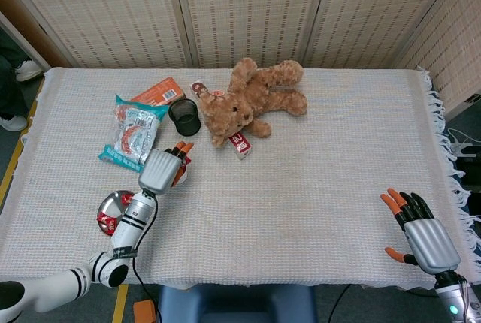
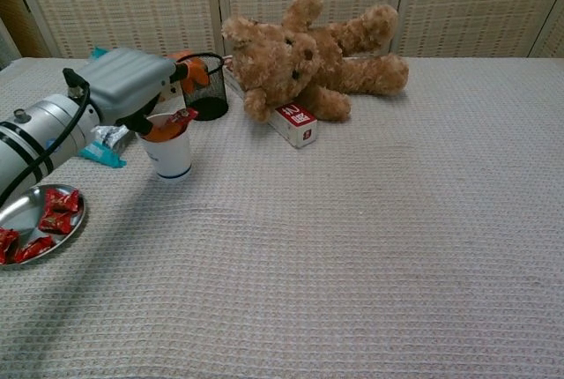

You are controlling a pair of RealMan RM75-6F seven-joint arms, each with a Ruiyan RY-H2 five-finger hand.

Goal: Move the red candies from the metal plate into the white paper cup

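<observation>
Our left hand [image 2: 132, 88] hangs directly over the white paper cup [image 2: 169, 157], fingers spread, a red candy [image 2: 181, 117] at the cup's rim below them; whether it is still pinched we cannot tell; more red candies [image 2: 55, 211] lie in the metal plate [image 2: 26, 205] near the table's front left; our right hand [image 1: 421, 234] rests empty, fingers apart.

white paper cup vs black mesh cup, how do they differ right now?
The white paper cup has solid walls with a blue band near its base; the black mesh cup is see-through wire mesh. The paper cup stands nearer the table's front edge; the mesh cup sits further back, beside the teddy bear. The left hand hovers over the paper cup with a red candy at its rim; nothing hovers over the mesh cup. Both stand upright on the table.
</observation>
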